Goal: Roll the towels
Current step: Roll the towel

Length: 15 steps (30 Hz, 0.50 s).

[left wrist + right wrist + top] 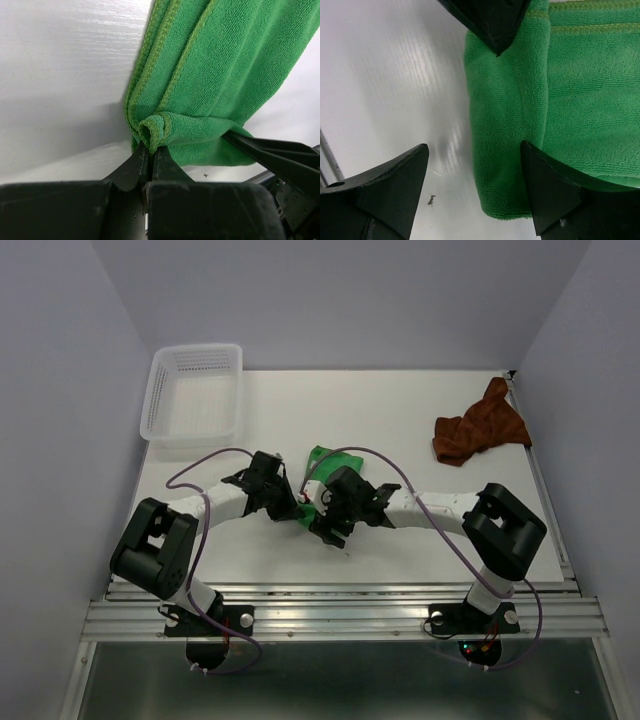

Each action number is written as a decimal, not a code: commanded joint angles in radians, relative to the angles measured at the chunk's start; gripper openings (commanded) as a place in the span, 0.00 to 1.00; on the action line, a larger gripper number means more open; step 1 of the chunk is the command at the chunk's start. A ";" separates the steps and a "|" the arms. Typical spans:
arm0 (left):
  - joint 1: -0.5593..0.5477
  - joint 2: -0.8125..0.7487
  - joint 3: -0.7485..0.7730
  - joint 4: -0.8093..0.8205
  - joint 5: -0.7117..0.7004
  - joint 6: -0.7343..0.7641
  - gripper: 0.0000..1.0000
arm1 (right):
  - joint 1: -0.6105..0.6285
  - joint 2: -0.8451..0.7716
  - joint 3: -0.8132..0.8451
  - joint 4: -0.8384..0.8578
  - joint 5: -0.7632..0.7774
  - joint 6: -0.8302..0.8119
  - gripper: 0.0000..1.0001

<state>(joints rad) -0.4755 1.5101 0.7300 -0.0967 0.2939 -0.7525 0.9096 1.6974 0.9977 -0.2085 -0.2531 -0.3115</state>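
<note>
Pinching green towel [220, 65] edge: left end effector [150, 151].

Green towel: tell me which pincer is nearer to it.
Left. The left pincer is shut on the green towel at a folded corner; the right pincer is open, straddling its edge without gripping.

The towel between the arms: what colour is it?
Bright green towel; shows best in the left wrist view.
</note>
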 commanded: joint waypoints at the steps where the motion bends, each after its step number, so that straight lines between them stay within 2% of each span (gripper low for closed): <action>1: 0.024 0.004 0.016 -0.002 0.047 0.005 0.00 | 0.003 0.041 -0.007 0.041 0.124 0.003 0.80; 4: 0.035 0.007 0.003 0.022 0.079 0.013 0.00 | 0.003 0.067 -0.022 0.072 0.222 0.002 0.77; 6: 0.041 0.010 0.003 0.029 0.088 0.018 0.00 | 0.003 0.076 -0.033 0.109 0.245 -0.003 0.69; 7: 0.044 0.010 0.003 0.031 0.099 0.024 0.00 | 0.003 0.079 -0.045 0.121 0.248 0.000 0.57; 8: 0.051 0.010 0.002 0.046 0.111 0.025 0.00 | 0.003 0.084 -0.045 0.124 0.249 0.000 0.52; 9: 0.054 0.006 -0.007 0.058 0.132 0.025 0.00 | 0.003 0.090 -0.051 0.138 0.249 0.000 0.35; 10: 0.057 0.002 -0.010 0.071 0.148 0.025 0.00 | 0.003 0.090 -0.051 0.142 0.249 0.002 0.26; 11: 0.063 -0.001 -0.014 0.089 0.160 0.027 0.02 | 0.003 0.090 -0.053 0.146 0.249 0.002 0.21; 12: 0.066 -0.010 -0.018 0.089 0.181 0.025 0.09 | 0.003 0.087 -0.054 0.146 0.249 0.008 0.14; 13: 0.067 -0.016 -0.026 0.107 0.192 0.025 0.14 | 0.003 0.084 -0.057 0.144 0.249 0.011 0.11; 14: 0.072 -0.028 -0.029 0.126 0.198 0.022 0.25 | 0.003 0.071 -0.057 0.143 0.249 0.029 0.08; 15: 0.072 -0.036 -0.030 0.127 0.195 0.024 0.29 | 0.003 0.065 -0.056 0.136 0.245 0.049 0.08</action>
<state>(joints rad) -0.4137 1.5173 0.7212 -0.0319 0.4255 -0.7383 0.9131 1.7473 0.9714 -0.0624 -0.0376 -0.3077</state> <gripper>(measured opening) 0.207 0.134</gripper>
